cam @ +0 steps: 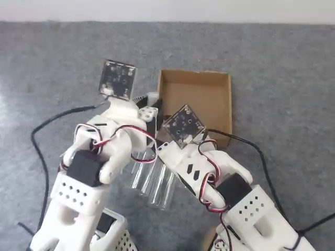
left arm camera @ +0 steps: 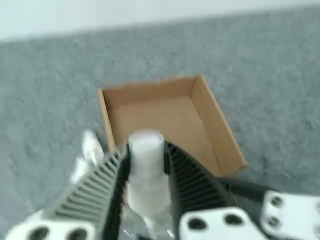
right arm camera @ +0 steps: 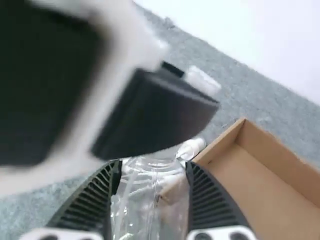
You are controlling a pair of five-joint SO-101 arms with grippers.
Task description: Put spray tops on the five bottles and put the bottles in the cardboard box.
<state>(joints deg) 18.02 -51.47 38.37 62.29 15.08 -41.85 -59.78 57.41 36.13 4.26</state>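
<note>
L gripper [left arm camera: 146, 150] clamps spray top [left arm camera: 146, 172], R gripper [right arm camera: 153, 168] clamps bottle [right arm camera: 150, 200] mid-body; long axis runs top-first toward box [left arm camera: 220, 135], just ahead.

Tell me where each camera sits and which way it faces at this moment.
High view: fixed above the table, looking down on the left arm, the right arm, clear bottles and the cardboard box.
Left wrist view: on the left arm, looking past its own jaws, closed on a white spray top, towards the box.
Right wrist view: on the right arm, looking past its own jaws, closed on a clear bottle, with the other arm close in front.
Shared: all three show the cardboard box.
</note>
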